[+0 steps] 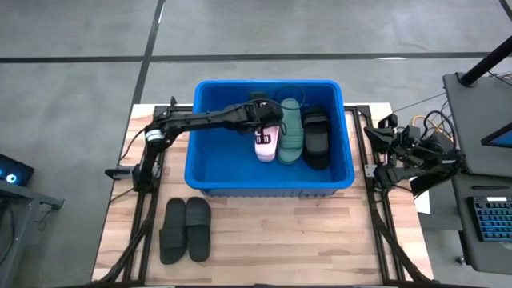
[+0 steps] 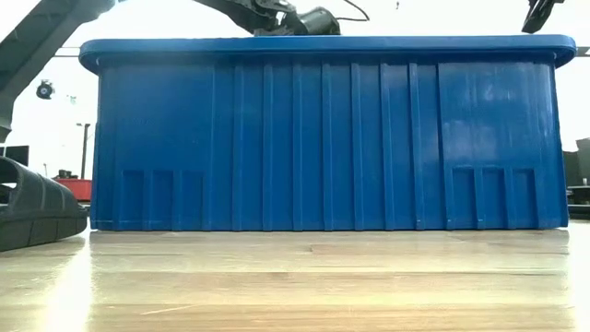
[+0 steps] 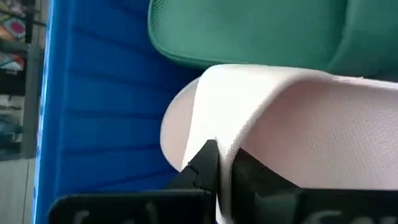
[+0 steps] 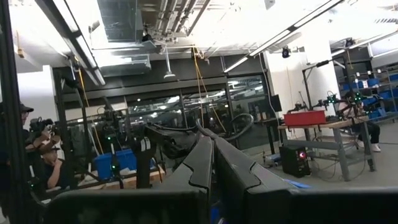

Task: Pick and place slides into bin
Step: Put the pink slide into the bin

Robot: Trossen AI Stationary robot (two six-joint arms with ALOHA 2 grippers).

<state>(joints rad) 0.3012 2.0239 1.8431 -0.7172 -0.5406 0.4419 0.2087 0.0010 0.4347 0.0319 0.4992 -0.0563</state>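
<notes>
The blue bin (image 1: 210, 172) stands mid-table and fills the low view (image 2: 323, 138). Inside it lie a pale pink slide (image 1: 266, 146), a dark green slide (image 1: 290, 136) and a black slide (image 1: 318, 140), side by side. My left gripper (image 1: 264, 122) reaches into the bin from the left and is shut on the pink slide (image 3: 311, 124). Two black slides (image 1: 186, 230) lie soles down on the table in front of the bin; one shows in the low view (image 2: 32, 207). My right gripper (image 1: 376, 134) is shut and empty, beyond the bin's right wall. My left gripper pinches the pink slide's strap by its edge (image 3: 225, 155) between its two fingers (image 3: 205, 165). The fingers slant down from the table's left side over the slide's far end. The slide is inside the bin beside the green slide (image 3: 249, 31); whether it rests on the floor I cannot tell.
The bin's thick rim (image 2: 323, 44) and high walls surround the left gripper. The bin's far-left part (image 1: 220, 152) holds nothing. Bare wooden tabletop (image 1: 296, 240) lies in front of the bin. A desk with a keyboard (image 1: 488, 220) stands off the table's right side.
</notes>
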